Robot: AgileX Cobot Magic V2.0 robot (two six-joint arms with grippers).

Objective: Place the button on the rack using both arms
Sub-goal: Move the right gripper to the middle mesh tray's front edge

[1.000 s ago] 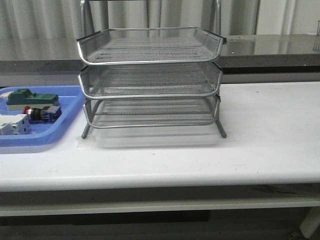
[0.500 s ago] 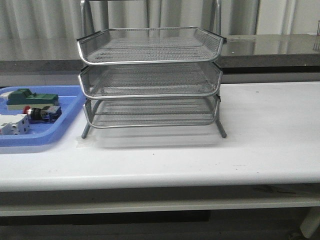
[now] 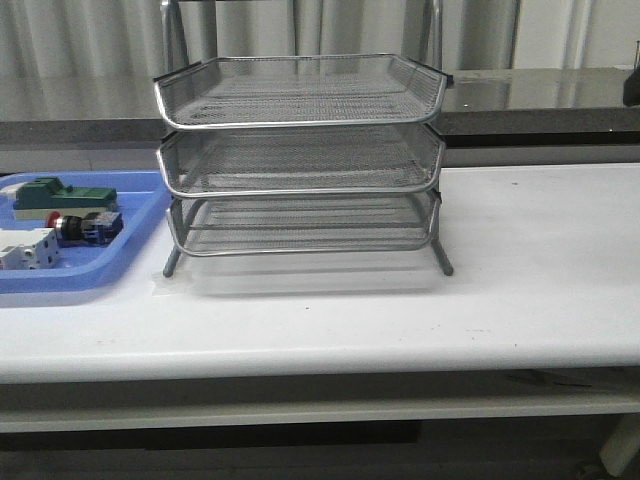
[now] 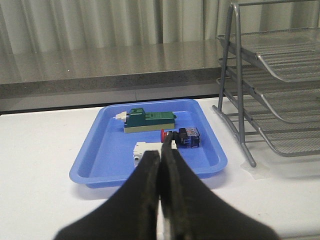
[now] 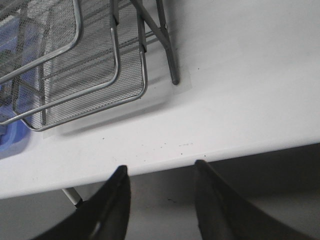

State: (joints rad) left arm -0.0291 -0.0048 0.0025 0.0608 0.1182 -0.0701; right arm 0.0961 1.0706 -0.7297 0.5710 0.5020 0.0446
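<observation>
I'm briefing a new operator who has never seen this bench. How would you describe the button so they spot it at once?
Left of the silver wire rack lies a flat blue tray on the white table. The button lies on its side in the tray, in front of the green block and just right of the white boxy component. Only it has a red cap on a dark body.

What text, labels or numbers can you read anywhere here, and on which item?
None legible.
Button: no marking can be made out on the cap or body.
Green block and white component in the blue tray: any print is too small and blurred.
Rack: bare mesh, no label.
</observation>
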